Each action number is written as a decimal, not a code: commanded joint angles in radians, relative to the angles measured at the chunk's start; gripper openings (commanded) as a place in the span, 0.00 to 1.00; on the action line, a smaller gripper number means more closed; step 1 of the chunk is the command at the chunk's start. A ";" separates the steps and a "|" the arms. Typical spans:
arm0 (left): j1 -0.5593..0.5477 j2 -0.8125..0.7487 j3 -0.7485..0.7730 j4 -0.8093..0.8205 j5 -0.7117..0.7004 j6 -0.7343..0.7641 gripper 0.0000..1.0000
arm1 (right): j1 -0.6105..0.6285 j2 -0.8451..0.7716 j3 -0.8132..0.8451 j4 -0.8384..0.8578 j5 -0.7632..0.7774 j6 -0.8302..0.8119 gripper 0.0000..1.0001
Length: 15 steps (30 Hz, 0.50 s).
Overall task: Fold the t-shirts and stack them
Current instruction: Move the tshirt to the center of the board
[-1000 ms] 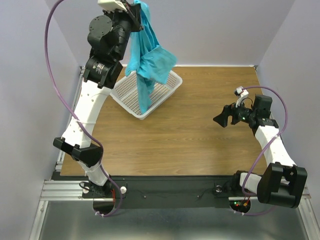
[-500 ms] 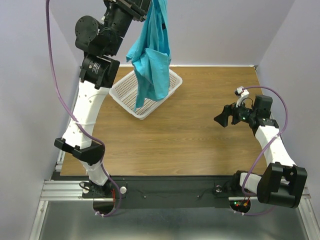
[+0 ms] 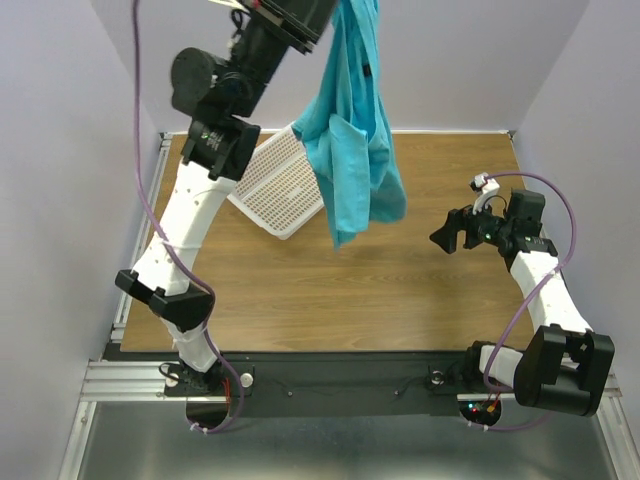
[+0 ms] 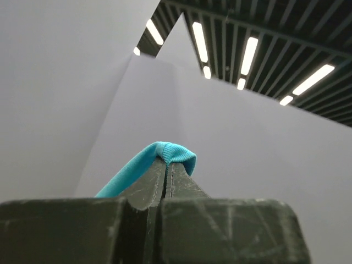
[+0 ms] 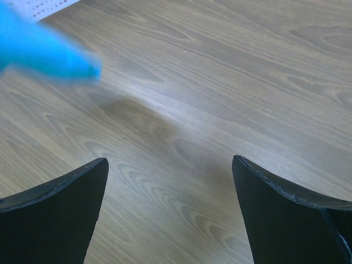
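One left arm (image 3: 190,215), raised high at the desk's far left; its jaws clenched on a rolled edge of the t-shirt (image 3: 355,140); white mesh basket (image 3: 268,190) below them on the desk (image 3: 400,290); shirt turquoise, unfolded, dangling full length in the air between basket and right arm (image 3: 540,275); right jaws released, spread wide, low over the wood.

Progress, as judged: early; shirt lifted, not yet laid flat; folding and stacking all remain.

Change from a second ago: shirt then hung over the basket; now carried rightward over the desk's middle; right arm unmoved.
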 commanded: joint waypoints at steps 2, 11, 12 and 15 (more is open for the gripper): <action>-0.059 -0.025 -0.135 -0.097 0.007 0.167 0.00 | -0.013 -0.024 0.009 0.040 0.074 -0.024 1.00; -0.131 -0.018 -0.549 -0.142 0.036 0.375 0.00 | -0.033 -0.027 0.006 0.040 0.097 -0.030 1.00; -0.163 -0.016 -0.586 -0.139 0.039 0.419 0.00 | -0.033 -0.021 0.008 0.040 0.097 -0.030 1.00; -0.218 -0.016 -0.649 -0.148 0.005 0.517 0.00 | -0.033 -0.017 0.006 0.038 0.093 -0.030 1.00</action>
